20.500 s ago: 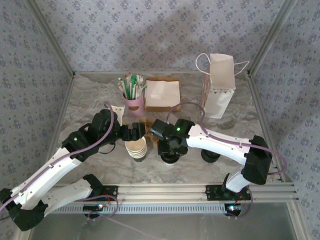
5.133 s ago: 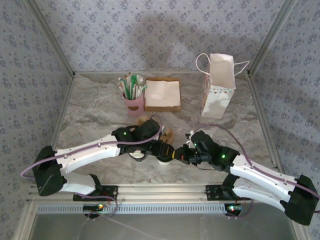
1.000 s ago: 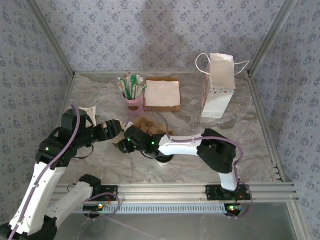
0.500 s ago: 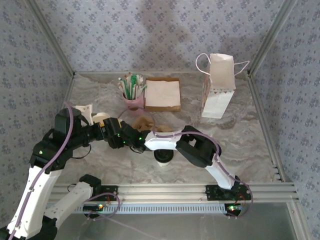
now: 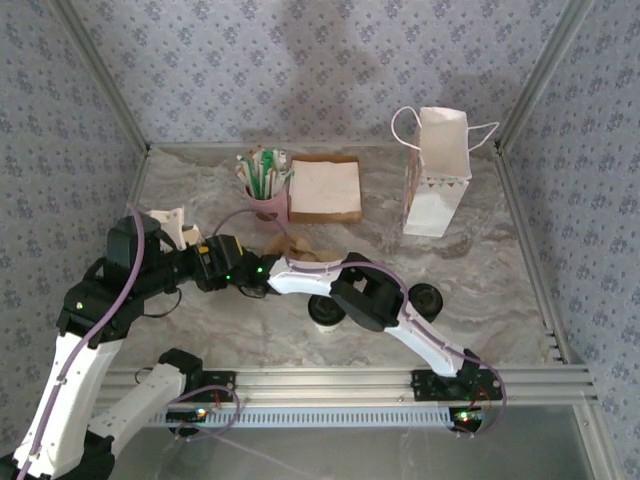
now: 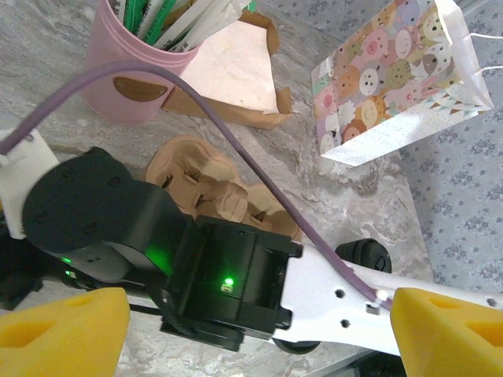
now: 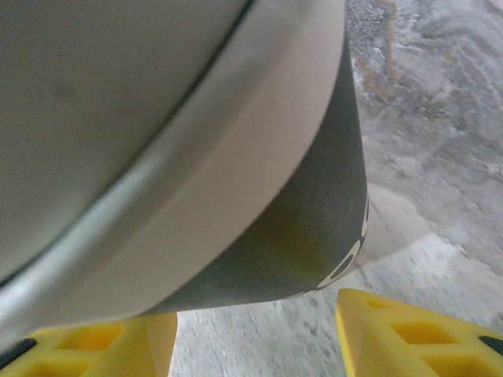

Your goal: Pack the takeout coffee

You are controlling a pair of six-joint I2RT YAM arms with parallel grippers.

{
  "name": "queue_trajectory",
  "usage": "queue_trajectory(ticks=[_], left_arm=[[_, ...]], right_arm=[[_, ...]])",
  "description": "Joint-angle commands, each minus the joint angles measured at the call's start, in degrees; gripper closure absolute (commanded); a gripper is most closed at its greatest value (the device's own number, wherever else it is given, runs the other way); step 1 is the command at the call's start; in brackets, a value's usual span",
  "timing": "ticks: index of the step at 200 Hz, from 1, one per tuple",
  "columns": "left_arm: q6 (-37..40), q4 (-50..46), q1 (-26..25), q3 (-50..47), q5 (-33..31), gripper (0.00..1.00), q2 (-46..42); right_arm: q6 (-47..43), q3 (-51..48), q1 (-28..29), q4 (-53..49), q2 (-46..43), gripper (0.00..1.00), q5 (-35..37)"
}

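**Both pincers empty and crowded together; coffee stands apart on the surface**

Left pincer (image 6: 255,334): yellow pads spread wide, holding nothing. Straight ahead of it sits the black wrist housing of the right arm, green light on.

Right pincer (image 7: 251,339): pads partly apart with bare marble showing between the tips, nothing gripped. A white-and-dark-grey shape looms just beyond it, by my reading a paper cup.

From above, the two wrists meet at the left of the surface (image 5: 480,260). The takeout coffee (image 5: 325,312) stands upright near the front edge, close under the right arm's elbow, with no pad touching it. The pile of spare lids (image 5: 425,297) is off to its right. The gift bag (image 5: 437,170) stands at the far right, well apart from the cup.

Risks, as I judge them:
- The arms could knock together if either one moves without backing off.
- The right forearm could clip the coffee on its way back and tip it.
- The purple cable (image 5: 235,215) loops near the pink cup (image 6: 141,71) and could drag it.
- The cup could catch on the bag's narrow mouth or its handles.

Writing: the bag carries cartoon animal faces and no words. The pink cup has a brown oval label (image 6: 141,88) that I cannot read. A white mark (image 7: 354,255) on the dark paper cup is partial and unreadable.
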Motion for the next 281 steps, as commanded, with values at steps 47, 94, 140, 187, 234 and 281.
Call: queue_trajectory(ticks=[47,94,140,187,234,281], left_arm=[[0.0,0.6,0.4,1.8,1.8,0.14,0.4],[-0.3,0.3,0.4,2.4,1.8,0.13,0.3],[-0.3,-0.4,0.4,3.8,1.4,0.11,0.6],[-0.8,-0.5,0.4,3.4,1.1,0.11,1.4],[-2.3,3.2,-0.7,-1.2,2.8,0.11,3.4],[-5.1,7.8,-8.0,-5.9,-1.7,0.11,6.7]], right_arm=[[1.4,11.3,-0.6,-6.4,6.4,0.41,-4.1],[-0.2,-4.2,-0.4,-3.4,-8.0,0.34,-5.8],[-0.7,-17.4,-0.5,-3.4,-22.5,0.25,-9.4],[-1.0,-29.7,-2.2,-7.9,-38.8,0.23,-8.6],[-3.3,-40.4,-7.0,-21.2,-58.1,0.19,-3.2],[-4.9,-46.5,-18.5,-34.2,-70.8,0.17,-2.2]])
